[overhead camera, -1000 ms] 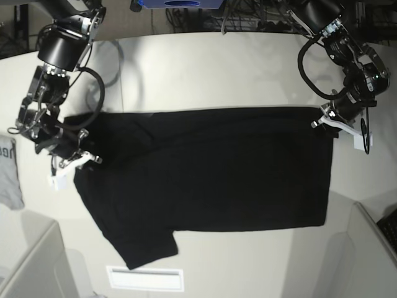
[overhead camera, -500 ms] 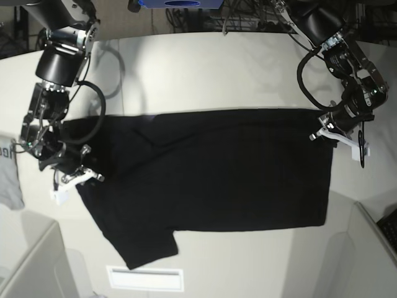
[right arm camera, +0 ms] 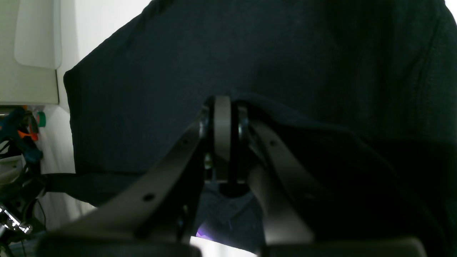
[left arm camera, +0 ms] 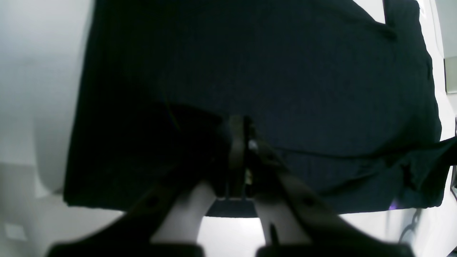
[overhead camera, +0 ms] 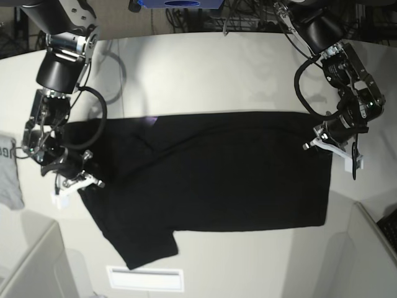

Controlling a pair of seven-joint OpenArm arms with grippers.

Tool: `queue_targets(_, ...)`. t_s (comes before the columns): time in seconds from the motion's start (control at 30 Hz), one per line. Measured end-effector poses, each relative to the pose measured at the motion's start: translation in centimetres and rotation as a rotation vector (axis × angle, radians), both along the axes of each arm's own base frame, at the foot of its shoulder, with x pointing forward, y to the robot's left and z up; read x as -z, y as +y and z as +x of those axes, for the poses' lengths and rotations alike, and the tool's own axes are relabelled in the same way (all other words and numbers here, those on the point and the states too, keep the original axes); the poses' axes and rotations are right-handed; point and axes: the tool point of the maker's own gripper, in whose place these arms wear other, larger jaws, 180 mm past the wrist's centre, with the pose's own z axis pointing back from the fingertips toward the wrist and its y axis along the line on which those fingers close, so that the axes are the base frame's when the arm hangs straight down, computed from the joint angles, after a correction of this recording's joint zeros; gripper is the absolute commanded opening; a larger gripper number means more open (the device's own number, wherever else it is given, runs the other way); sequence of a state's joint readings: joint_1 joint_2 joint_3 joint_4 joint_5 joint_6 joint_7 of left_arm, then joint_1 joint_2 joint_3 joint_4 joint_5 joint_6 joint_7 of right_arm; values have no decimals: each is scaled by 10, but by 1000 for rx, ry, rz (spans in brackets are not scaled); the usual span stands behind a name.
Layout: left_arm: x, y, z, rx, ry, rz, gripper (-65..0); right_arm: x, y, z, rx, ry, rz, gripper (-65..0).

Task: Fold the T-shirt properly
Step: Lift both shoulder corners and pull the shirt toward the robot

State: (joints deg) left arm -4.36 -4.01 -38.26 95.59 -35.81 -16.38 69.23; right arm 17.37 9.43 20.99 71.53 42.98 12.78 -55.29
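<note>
The black T-shirt [overhead camera: 211,174] lies spread plain side up across the white table [overhead camera: 205,68], one sleeve pointing at the front edge. My left gripper [overhead camera: 321,143] is at the shirt's right end, shut on its edge. In the left wrist view the left gripper [left arm camera: 240,142] pinches a lifted fold of the T-shirt [left arm camera: 271,71]. My right gripper [overhead camera: 79,181] is shut on the shirt's left end. In the right wrist view the right gripper [right arm camera: 222,128] has the T-shirt [right arm camera: 285,60] draped over its closed fingers. A sliver of purple print [right arm camera: 202,231] shows underneath.
A small grey cloth [overhead camera: 8,171] with dark lettering lies at the table's left edge. A white label strip [overhead camera: 146,278] sits near the front edge. Grey partition panels [overhead camera: 31,267] stand at both front corners. Cables and a blue object [overhead camera: 180,3] lie beyond the back edge.
Both grippers have moved toward the table's front, each still shut on its end of the T-shirt. The shirt's far edge has come forward with them.
</note>
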Motion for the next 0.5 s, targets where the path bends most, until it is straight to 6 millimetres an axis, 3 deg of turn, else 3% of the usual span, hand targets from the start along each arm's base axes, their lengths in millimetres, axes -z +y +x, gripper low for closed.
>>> queue_targets(0.23, 3, 10, 0, -22, 29, 65, -650, -4, -1, 15, 24, -18, 24, -650)
queue_targets(0.5, -3, 16, 7, -57, -33, 79, -650, 4, 4, 17, 15, -9, 14, -650)
